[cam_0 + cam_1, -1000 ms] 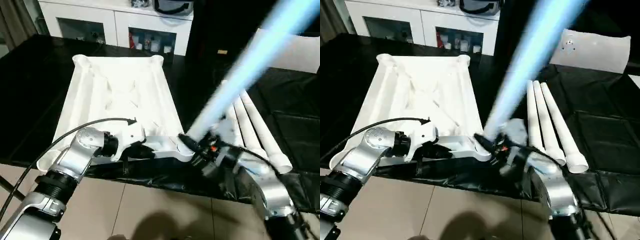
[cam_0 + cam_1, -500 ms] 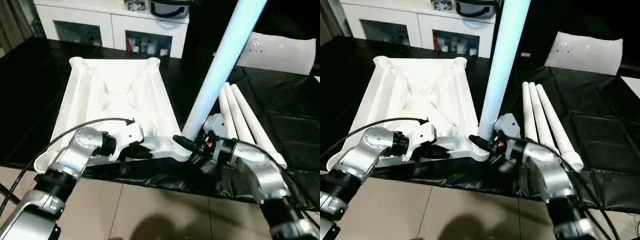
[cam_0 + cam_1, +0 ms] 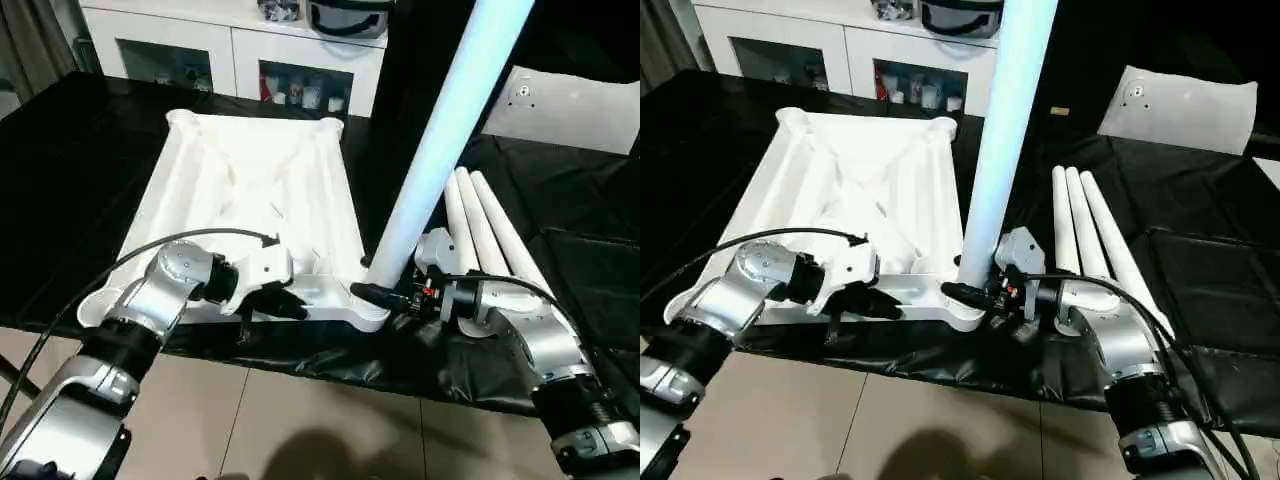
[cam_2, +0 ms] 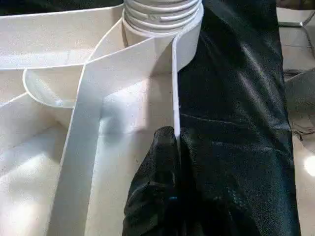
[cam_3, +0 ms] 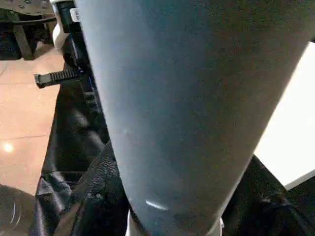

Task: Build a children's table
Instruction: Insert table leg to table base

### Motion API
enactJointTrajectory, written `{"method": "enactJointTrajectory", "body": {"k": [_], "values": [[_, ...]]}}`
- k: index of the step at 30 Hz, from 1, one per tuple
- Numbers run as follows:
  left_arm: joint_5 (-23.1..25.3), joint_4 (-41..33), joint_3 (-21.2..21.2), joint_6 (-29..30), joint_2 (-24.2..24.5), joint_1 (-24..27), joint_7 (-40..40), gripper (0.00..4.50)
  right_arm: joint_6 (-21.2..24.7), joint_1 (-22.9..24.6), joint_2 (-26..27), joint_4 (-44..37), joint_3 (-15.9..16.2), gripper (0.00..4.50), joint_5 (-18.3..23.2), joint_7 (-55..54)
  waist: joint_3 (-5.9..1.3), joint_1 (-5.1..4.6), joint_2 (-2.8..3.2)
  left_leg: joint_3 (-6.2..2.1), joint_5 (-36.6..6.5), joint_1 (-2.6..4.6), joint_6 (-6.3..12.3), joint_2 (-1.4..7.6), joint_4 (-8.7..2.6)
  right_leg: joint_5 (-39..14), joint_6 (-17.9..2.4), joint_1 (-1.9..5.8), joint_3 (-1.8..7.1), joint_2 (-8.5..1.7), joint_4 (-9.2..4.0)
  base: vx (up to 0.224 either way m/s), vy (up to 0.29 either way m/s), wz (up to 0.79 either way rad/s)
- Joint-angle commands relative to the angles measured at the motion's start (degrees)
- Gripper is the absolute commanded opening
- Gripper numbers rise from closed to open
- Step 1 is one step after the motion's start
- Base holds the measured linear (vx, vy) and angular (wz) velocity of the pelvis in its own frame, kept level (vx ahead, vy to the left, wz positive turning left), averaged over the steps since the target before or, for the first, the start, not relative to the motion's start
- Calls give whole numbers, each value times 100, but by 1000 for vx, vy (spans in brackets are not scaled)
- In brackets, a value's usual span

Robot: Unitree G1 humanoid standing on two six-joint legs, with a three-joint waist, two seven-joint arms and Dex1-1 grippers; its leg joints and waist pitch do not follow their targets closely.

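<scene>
Black table [image 3: 80, 150]; leg [image 3: 440, 130] upright in right gripper [image 3: 385, 293].

smooth white plastic tabletop [image 3: 250, 190]

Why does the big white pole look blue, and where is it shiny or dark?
In both eye views the held leg stands close to the camera and looks pale blue, while the three legs lying on the black cloth stay white. In the right wrist view it is shaded grey. In the left wrist view the cloth shows soft glare streaks and the tabletop is brightly lit.
</scene>
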Motion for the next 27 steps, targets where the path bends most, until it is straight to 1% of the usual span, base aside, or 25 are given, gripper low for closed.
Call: {"method": "enactJointTrajectory", "body": {"k": [1, 5, 8, 9, 10, 11, 12, 13, 14, 15, 16, 17, 18, 19, 20, 21, 22, 23, 24, 25, 26, 27], "values": [[61, -17, 39, -157, -45, -323, 130, 0, 168, 256, 97, 301, 458, 193, -107, 469, -293, -28, 85, -235, -590, -32, 266, 657, -523, -1724, -964, 296, 501, -767, -501, 0, 0, 0], [58, 100, 93, -213, -75, -353, 117, 0, 131, 232, 161, 375, 408, 193, -108, 395, -278, -21, 88, -240, -715, -28, 216, 658, -531, -1989, -899, 292, 501, -780, -534, 0, 0, 0], [-45, 74, 253, -17, -120, -294, 303, 0, 270, 140, 391, 501, 135, 193, -46, -182, -276, -35, 91, -255, -724, -31, 170, 681, -551, -1960, -920, 286, 507, -782, -515, 0, 0, 0], [-82, 59, 323, 60, -142, -270, 412, 0, 292, 103, 469, 557, 46, 193, -50, -401, -273, -45, 92, -262, -734, -37, 146, 676, -554, -1978, -925, 285, 503, -783, -518, 0, 0, 0], [-169, 7, 485, 225, -202, -215, 693, 0, 296, 61, 599, 631, -82, 193, -52, -743, -270, -50, 92, -258, -760, -35, 135, 672, -552, -2023, -923, 283, 503, -785, -524, 0, 0, 0], [-215, -26, 550, 272, -226, -193, 785, 0, 299, 36, 643, 673, -121, 193, -85, -914, -265, -62, 102, -257, -804, -29, 76, 668, -550, -2131, -929, 271, 499, -793, -535, 0, 0, 0], [-340, -139, 733, 437, -291, -129, 1042, 0, 345, -29, 769, 773, -222, 193, -148, -1345, -251, -73, 88, -255, -872, -32, 59, 657, -552, -2338, -863, 267, 499, -793, -564, 0, 0, 0], [-443, -256, 867, 596, -338, -78, 1201, 0, 366, -65, 866, 818, -277, 193, -149, -1545, -247, -89, 100, -256, -949, -18, 2, 660, -555, -2535, -834, 249, 495, -802, -578, 0, 0, 0], [-525, -369, 963, 711, -370, -33, 1300, 0, 361, -93, 942, 849, -312, 193, -151, -1688, -248, -100, 101, -276, -969, -32, -20, 665, -560, -2589, -816, 263, 486, -806, -573, 0, 0, 0], [-578, -551, 1035, 842, -384, 36, 1391, 0, 393, -152, 1050, 925, -362, 193, -175, -1946, -249, -141, 86, -287, -958, -58, -27, 667, -572, -2607, -780, 273, 484, -801, -572, 0, 0, 0], [-618, -768, 1104, 984, -401, 121, 1499, 0, 407, -231, 1183, 1034, -426, 193, -206, -2248, -256, -155, 93, -292, -927, -74, -15, 661, -568, -2543, -787, 282, 485, -804, -563, 0, 0, 0], [-642, -940, 1150, 1097, -416, 189, 1581, 0, 408, -303, 1295, 1135, -488, 193, -232, -2509, -261, -196, 83, -290, -798, -108, 21, 655, -564, -2322, -831, 287, 501, -799, -532, 0, 0, 0], [-639, -1138, 1198, 1247, -437, 268, 1692, 0, 407, -399, 1433, 1274, -583, 193, -250, -2830, -275, -211, 93, -291, -732, -108, 16, 670, -561, -2188, -883, 293, 512, -810, -506, 0, 0, 0], [-625, -1209, 1215, 1300, -447, 298, 1748, 0, 411, -438, 1483, 1333, -612, 193, -255, -2938, -280, -267, 87, -261, -568, -124, 106, 617, -541, -1925, -964, 292, 509, -774, -503, 0, 0, 0], [-589, -1373, 1251, 1429, -472, 367, 1878, 0, 418, -528, 1594, 1468, -675, 193, -269, -3185, -307, -283, 81, -248, -450, -117, 123, 617, -521, -1740, -1015, 304, 520, -781, -470, 0, 0, 0], [-544, -1538, 1281, 1576, -502, 433, 2003, 0, 418, -611, 1692, 1595, -727, 193, -294, -3408, -338, -304, 84, -239, -142, -165, 200, 609, -509, -1305, -1128, 341, 525, -780, -402, 0, 0, 0], [-460, -2092, 1367, 2132, -657, 635, 2371, 0, 444, -815, 1928, 1881, -843, 193, -319, -3908, -336, -313, 64, -222, -43, -179, 285, 578, -501, -1163, -1144, 329, 516, -753, -418, 0, 0, 0], [-438, -2340, 1412, 2410, -745, 720, 2542, 0, 471, -893, 2025, 1982, -899, 193, -310, -4093, -334, -366, 72, -230, 170, -200, 329, 614, -508, -806, -1291, 333, 513, -767, -354, 0, 0, 0], [-435, -2574, 1431, 2646, -812, 798, 2685, 0, 497, -957, 2101, 2063, -942, 193, -299, -4238, -337, -398, 92, -211, 247, -177, 396, 625, -494, -637, -1378, 315, 514, -753, -356, 0, 0, 0], [-431, -2758, 1415, 2757, -866, 863, 2755, 0, 535, -1002, 2157, 2116, -968, 193, -281, -4314, -357, -395, 71, -189, 326, -181, 508, 612, -468, -478, -1441, 322, 509, -741, -328, 0, 0, 0], [-437, -2993, 1395, 2926, -952, 946, 2842, 0, 578, -1053, 2211, 2179, -975, 192, -283, -4391, -349, -392, 70, -182, 378, -202, 594, 595, -469, -411, -1450, 326, 499, -733, -335, 0, 0, 0], [-426, -3341, 1319, 3143, -1044, 1066, 2926, 0, 628, -1130, 2282, 2280, -975, 192, -326, -4490, -347, -383, 79, -165, 435, -178, 716, 606, -462, -275, -1470, 298, 497, -724, -333, 0, 0, 0]]}}
